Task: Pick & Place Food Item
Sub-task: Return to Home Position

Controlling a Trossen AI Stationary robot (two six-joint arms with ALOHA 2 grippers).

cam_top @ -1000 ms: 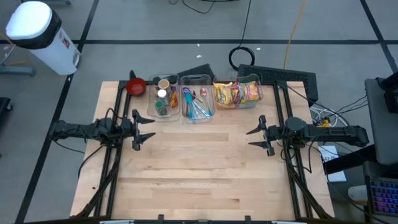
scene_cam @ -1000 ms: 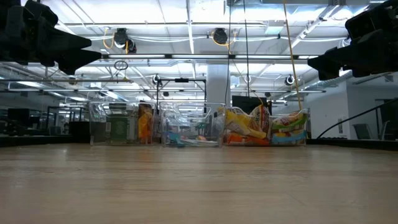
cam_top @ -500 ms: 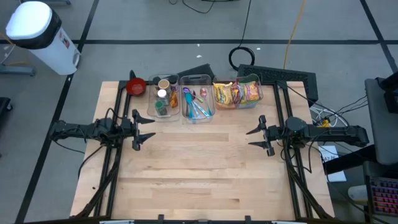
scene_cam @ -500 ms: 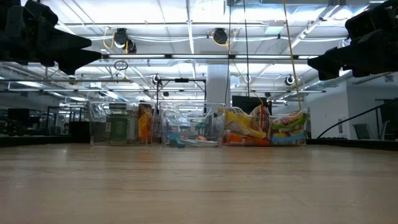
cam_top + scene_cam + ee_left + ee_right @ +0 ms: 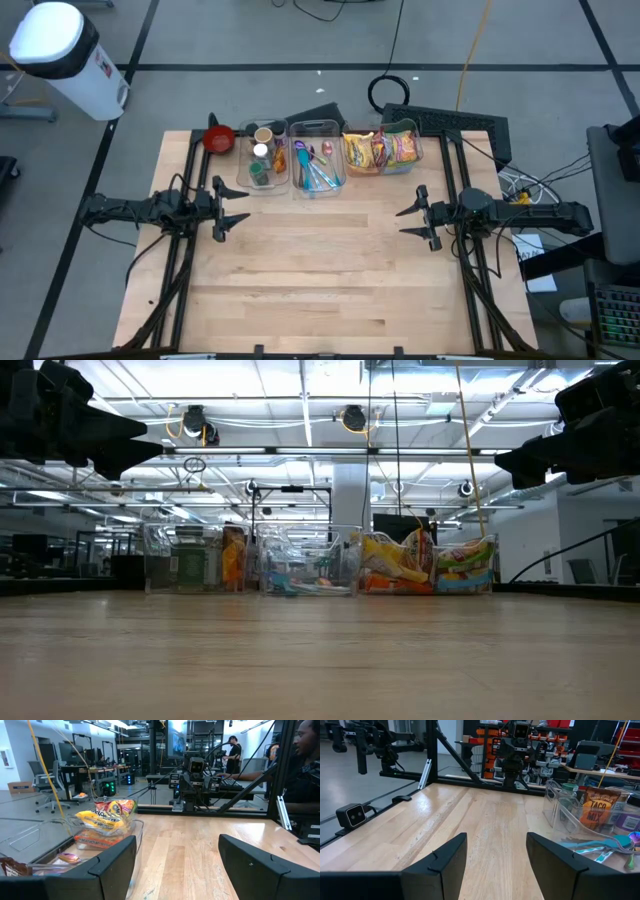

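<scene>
We count one wooden worktop (image 5: 320, 270), two arms, three transparent bins and one red bowl (image 5: 219, 138).

The left hand (image 5: 246, 206) hangs over the worktop's left side and the right hand (image 5: 400, 222) over its right side. They point toward each other and are well apart. Each hand has its fingers spread and holds nothing.

The three bins stand in a row along the far edge:
- The left bin (image 5: 241, 170) holds jars and a taco seasoning packet.
- The middle bin (image 5: 316, 127) holds the spoons (image 5: 318, 175).
- The right bin (image 5: 417, 152) holds the snack packets (image 5: 380, 150).

We cannot count the spoons or packets exactly. The red bowl stands just beside the left bin, on its outer side.

Only the high view shows the red bowl. Only the low view shows both hands raised clear of the worktop surface. The left wrist view shows the packets from close by and people in the room beyond. The right wrist view shows teal spoons lying in the middle bin.
</scene>
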